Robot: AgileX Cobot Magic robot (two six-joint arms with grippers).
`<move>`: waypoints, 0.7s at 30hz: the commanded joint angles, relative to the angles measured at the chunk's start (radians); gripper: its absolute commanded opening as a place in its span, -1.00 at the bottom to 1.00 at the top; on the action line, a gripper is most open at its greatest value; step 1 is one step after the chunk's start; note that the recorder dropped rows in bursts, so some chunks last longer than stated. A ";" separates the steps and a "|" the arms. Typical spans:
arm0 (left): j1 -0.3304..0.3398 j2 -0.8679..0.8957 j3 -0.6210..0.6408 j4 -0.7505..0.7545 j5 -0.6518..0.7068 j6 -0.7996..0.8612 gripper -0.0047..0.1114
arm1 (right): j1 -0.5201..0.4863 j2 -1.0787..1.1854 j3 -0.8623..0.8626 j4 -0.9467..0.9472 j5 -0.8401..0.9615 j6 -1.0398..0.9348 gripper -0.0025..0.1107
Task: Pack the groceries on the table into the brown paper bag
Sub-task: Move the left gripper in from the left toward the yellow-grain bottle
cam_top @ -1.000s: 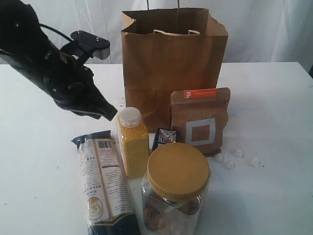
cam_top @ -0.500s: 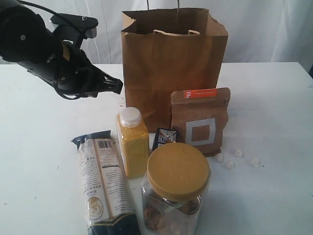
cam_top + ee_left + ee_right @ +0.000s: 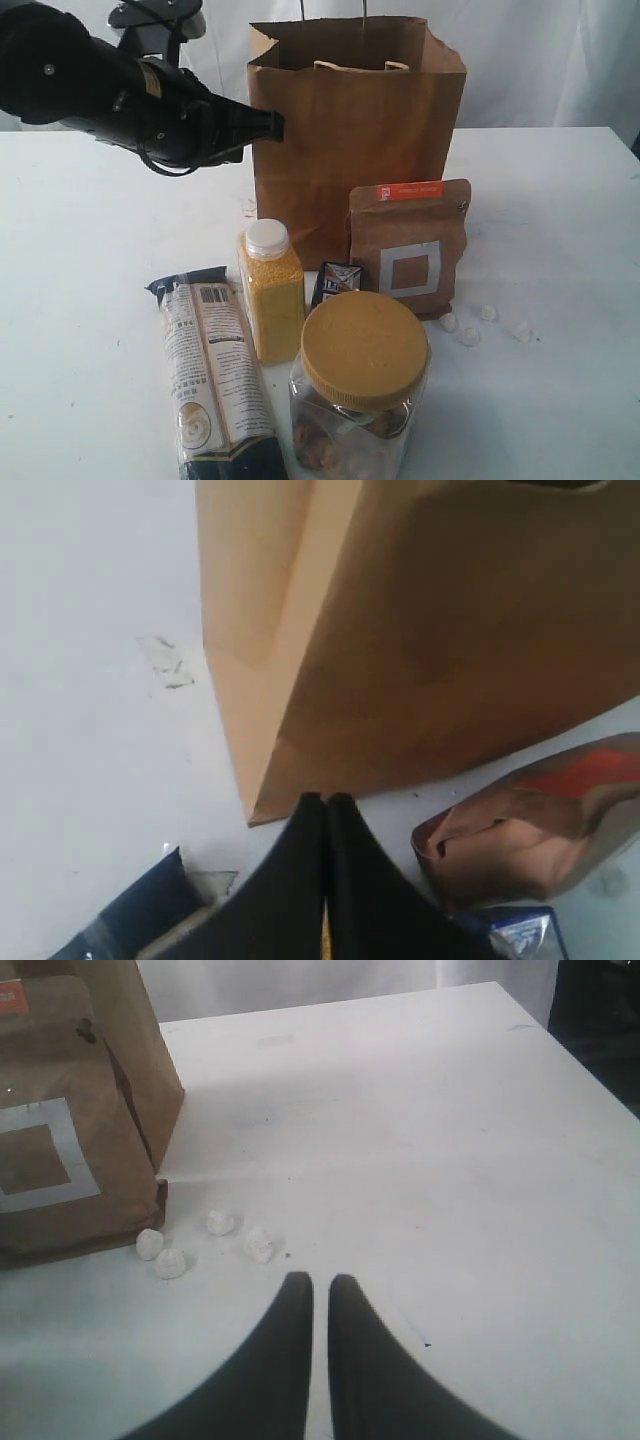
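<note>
The brown paper bag (image 3: 355,130) stands upright at the back of the table (image 3: 560,200). In front of it are the brown pouch with orange label (image 3: 410,248), the yellow-grain bottle (image 3: 270,290), a small carton (image 3: 335,281), the yellow-lidded jar (image 3: 362,385) and the long cream-black packet (image 3: 212,370). The dark-filled tub is out of view. My left gripper (image 3: 272,124) hangs shut and empty by the bag's upper left edge; its wrist view shows the tip (image 3: 325,798) over the bag's bottom corner (image 3: 430,630), with the pouch (image 3: 540,830) beside. My right gripper (image 3: 320,1280) is shut, low over bare table.
Several small white lumps (image 3: 470,335) lie on the table right of the pouch, just ahead of the right gripper (image 3: 215,1240). A white curtain backs the scene. The table's right edge (image 3: 590,1070) is near the right arm.
My left arm has risen and swung right, from above the packet and bottle to the bag's upper left side. Its jaws stayed shut. The groceries have not moved.
</note>
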 commanded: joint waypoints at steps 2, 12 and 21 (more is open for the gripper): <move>-0.003 0.016 -0.003 0.036 -0.021 0.037 -0.92 | -0.001 -0.004 0.002 0.001 0.002 -0.005 -0.85; -0.003 0.083 -0.003 0.099 -0.056 -0.015 -0.17 | -0.001 -0.004 0.002 0.001 0.002 -0.005 -0.85; -0.003 0.083 -0.003 0.099 -0.064 0.031 0.03 | -0.001 -0.004 0.002 0.001 0.002 -0.005 -0.85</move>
